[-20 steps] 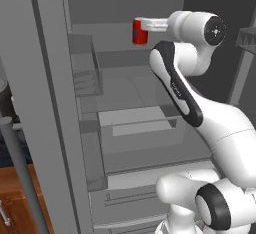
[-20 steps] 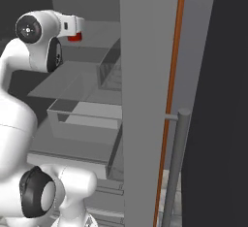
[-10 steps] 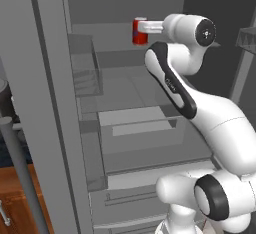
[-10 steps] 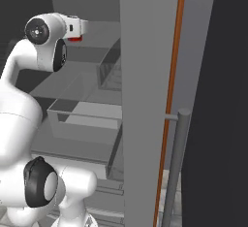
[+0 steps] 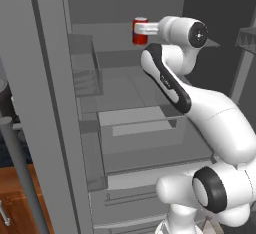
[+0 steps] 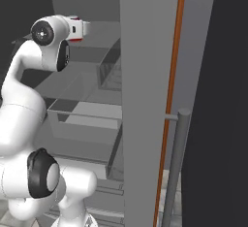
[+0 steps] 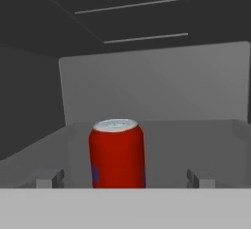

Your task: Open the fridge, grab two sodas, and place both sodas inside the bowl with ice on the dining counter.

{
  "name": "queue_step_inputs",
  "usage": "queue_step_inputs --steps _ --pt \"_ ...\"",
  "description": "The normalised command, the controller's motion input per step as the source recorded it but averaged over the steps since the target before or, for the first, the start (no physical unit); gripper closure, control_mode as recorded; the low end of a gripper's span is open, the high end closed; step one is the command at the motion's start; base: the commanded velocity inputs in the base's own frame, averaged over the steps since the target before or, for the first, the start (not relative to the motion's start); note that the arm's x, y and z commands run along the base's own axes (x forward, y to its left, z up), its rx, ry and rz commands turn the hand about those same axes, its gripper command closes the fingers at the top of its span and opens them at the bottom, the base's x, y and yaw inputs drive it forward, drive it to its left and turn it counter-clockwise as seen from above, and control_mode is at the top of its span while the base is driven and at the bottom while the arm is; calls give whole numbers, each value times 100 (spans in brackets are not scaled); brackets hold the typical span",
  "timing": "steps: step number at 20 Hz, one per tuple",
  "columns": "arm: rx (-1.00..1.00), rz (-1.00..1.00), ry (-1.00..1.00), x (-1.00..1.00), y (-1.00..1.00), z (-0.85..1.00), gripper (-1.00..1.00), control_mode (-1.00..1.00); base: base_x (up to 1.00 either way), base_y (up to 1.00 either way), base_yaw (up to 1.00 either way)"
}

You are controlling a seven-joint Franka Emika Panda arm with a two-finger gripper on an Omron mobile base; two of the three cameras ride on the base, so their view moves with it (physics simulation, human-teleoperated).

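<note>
Grey fridge (image 5: 125, 128) shelves surround my gripper (image 7: 125, 180), jaws spread wide, nothing held. Just ahead the red can (image 7: 117, 154) stands upright on the upper shelf. It looks rigid, light, slick-sided; I'd squeeze mid-body, squarely across.

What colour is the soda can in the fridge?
Red with a silver top, the soda can shows best in the hand view.
</note>
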Motion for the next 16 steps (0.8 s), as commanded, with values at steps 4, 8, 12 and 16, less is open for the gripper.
queue_step_inputs --steps 4,8,12,16 --pt "-1 0 0 22 15 -4 -100 -100 0 0 0" --pt "-2 0 0 21 19 -6 -100 -100 0 0 0" --pt "-1 0 0 23 13 -3 -100 -100 0 0 0" --pt "0 0 0 24 0 0 -100 -100 0 0 0"
